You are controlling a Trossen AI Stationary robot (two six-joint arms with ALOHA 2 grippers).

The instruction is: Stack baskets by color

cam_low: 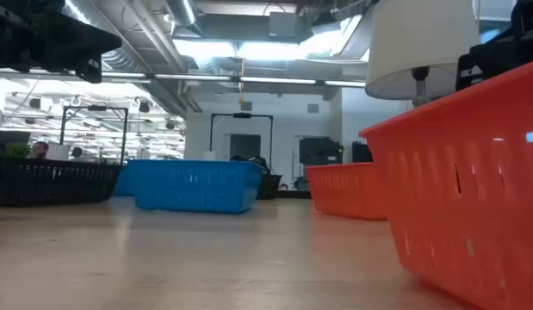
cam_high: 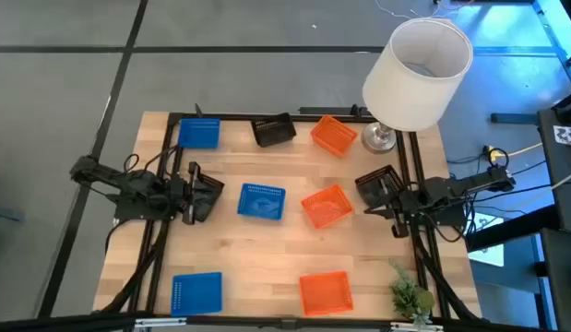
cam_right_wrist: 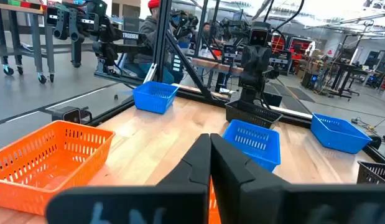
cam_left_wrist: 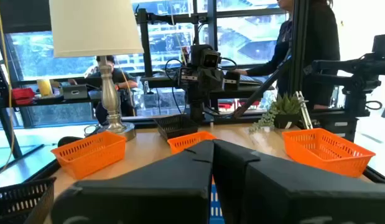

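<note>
Nine mesh baskets lie on the wooden table. Blue ones are at the far left [cam_high: 199,133], the middle [cam_high: 262,201] and the near left [cam_high: 196,291]. Orange ones are at the far side [cam_high: 333,135], the middle [cam_high: 326,206] and the near side [cam_high: 324,291]. One black basket [cam_high: 273,130] sits at the far edge. Another black basket [cam_right_wrist: 254,114] lies under my left gripper [cam_high: 213,195], and a third [cam_high: 378,180] lies under my right gripper [cam_high: 370,201]. Both grippers are shut, hold nothing and point level toward each other across the table.
A lamp with a large white shade [cam_high: 419,74] stands at the far right corner. A small green plant [cam_high: 410,295] stands at the near right corner. A black frame [cam_high: 294,117] runs along the table's edges. Bare wood lies between the baskets.
</note>
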